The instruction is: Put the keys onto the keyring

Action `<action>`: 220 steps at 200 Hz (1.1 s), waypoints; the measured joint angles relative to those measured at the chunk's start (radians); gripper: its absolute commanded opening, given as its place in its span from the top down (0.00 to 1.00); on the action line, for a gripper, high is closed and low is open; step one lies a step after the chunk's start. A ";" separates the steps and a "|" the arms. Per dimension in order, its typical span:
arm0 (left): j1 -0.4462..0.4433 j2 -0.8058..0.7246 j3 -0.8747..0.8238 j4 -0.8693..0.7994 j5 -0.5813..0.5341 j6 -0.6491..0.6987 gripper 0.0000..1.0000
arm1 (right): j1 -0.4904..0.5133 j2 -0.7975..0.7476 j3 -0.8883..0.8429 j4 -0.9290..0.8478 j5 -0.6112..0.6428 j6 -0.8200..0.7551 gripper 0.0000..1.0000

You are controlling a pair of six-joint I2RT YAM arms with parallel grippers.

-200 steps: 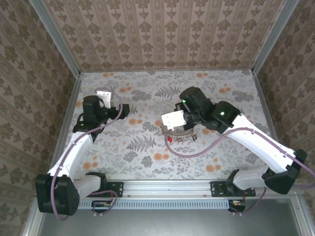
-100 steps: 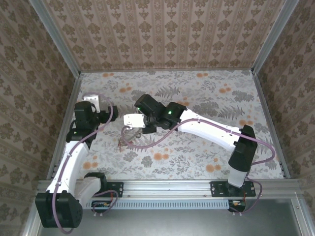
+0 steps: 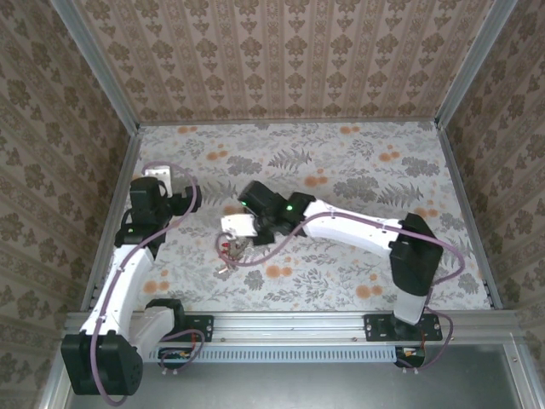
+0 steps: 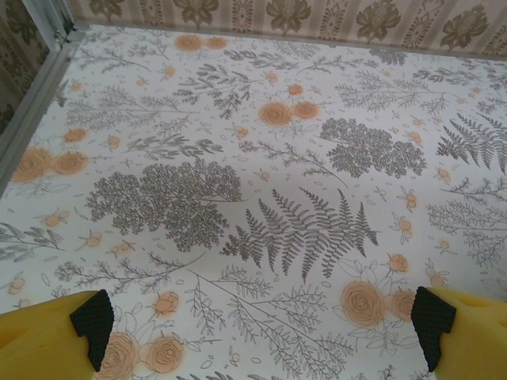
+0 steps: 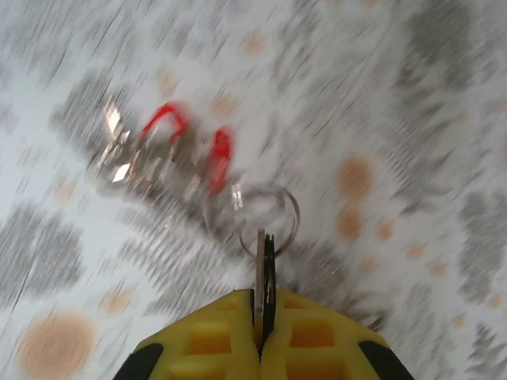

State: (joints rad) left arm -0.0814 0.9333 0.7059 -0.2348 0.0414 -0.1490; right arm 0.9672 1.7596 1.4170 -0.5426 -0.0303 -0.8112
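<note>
Jaws of right gripper [image 5: 262, 310] clamped on flat metal piece, carrying keys [image 5: 170, 158] through the air; left gripper [image 4: 261, 317] jaws apart, idle.

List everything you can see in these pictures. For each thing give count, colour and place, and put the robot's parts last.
Table cover: one, white with grey ferns and orange flowers, under everything.
Walls: three, brown patterned paper, around the table.
Keyring: one, silver, just ahead of the right gripper.
Red-headed keys: two, red, in the bunch beside the keyring.
Silver keys: several, too blurred to count, left of the red ones.
Metal piece: one, silver, edge-on, its tip at the keyring.
Arms: two, white with black joints, bases at the near edge.
Left gripper: one, yellow with black pads, open over the table cover.
Right gripper: one, yellow, shut on the metal piece.
</note>
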 measured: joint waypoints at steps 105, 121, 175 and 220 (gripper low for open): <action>-0.003 0.027 -0.069 0.056 0.014 -0.058 0.00 | -0.182 -0.350 -0.499 -0.151 0.082 -0.209 0.97; -0.003 0.036 -0.080 0.066 0.013 -0.058 0.00 | -0.211 -0.350 -0.553 -0.150 0.087 -0.212 0.95; -0.002 0.043 -0.154 0.160 -0.046 -0.069 0.00 | -0.310 -0.350 -0.699 -0.109 0.127 -0.203 0.72; -0.002 0.072 -0.180 0.212 -0.159 -0.110 0.00 | -0.369 -0.343 -0.721 -0.093 0.183 -0.172 0.65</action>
State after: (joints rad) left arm -0.0834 1.0058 0.5259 -0.0223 -0.1177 -0.2592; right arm 0.5983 1.4166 0.6956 -0.6361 0.1528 -0.9833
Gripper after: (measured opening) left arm 0.999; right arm 0.342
